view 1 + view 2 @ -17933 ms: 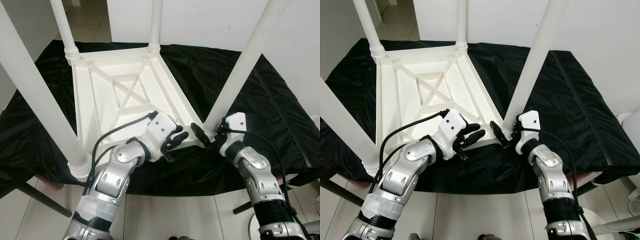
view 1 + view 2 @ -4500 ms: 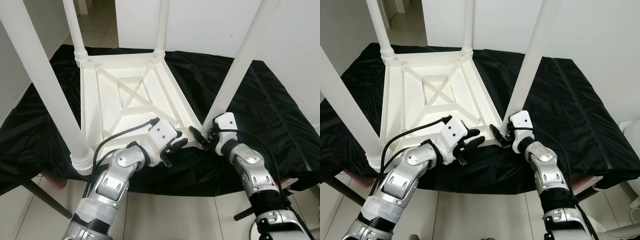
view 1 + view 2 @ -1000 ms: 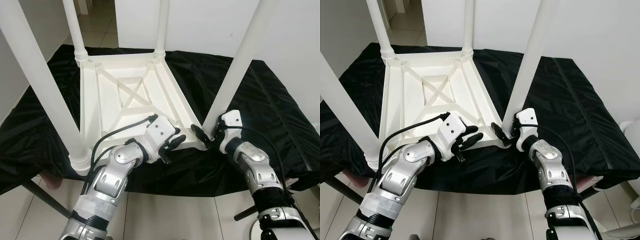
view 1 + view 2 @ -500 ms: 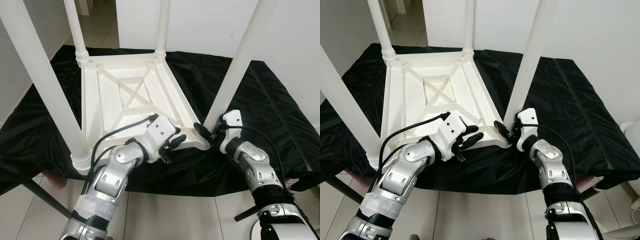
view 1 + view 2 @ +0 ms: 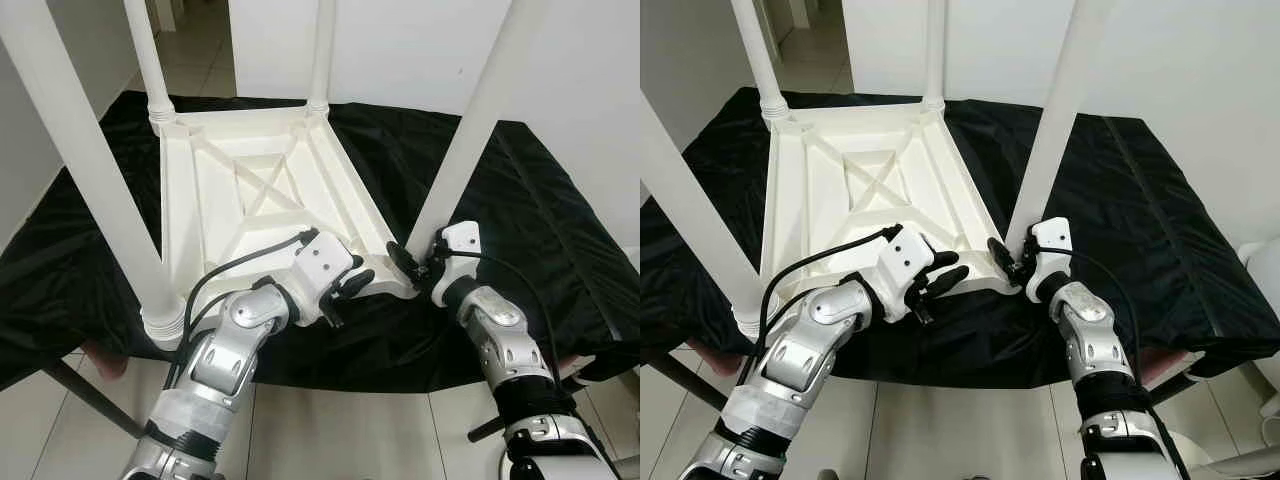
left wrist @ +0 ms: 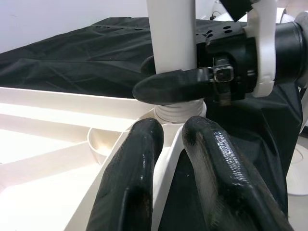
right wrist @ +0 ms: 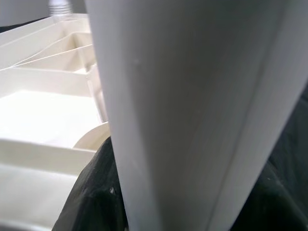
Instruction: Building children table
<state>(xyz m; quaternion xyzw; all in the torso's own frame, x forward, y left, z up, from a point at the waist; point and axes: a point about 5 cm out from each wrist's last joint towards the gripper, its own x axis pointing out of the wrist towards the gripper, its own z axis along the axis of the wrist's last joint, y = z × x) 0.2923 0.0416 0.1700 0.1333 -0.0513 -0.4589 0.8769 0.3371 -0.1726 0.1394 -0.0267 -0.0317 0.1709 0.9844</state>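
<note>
Black fingers of the right claw close around the base of the near-right leg, at centre right of the left eye view, just above its threaded collar (the left wrist view shows one finger lying across the post). Beside it, at lower centre, the left claw sits narrow, nearly closed, its two fingers straddling the near rim of the upturned children's table, steadying it.

That white plastic frame lies on a black cloth, a leg standing at each corner. The step looks like seating this last leg. To do it well, keep the post upright and square to its socket while turning, hold the rim firmly against rotation, and stop once the collar meets the frame.
</note>
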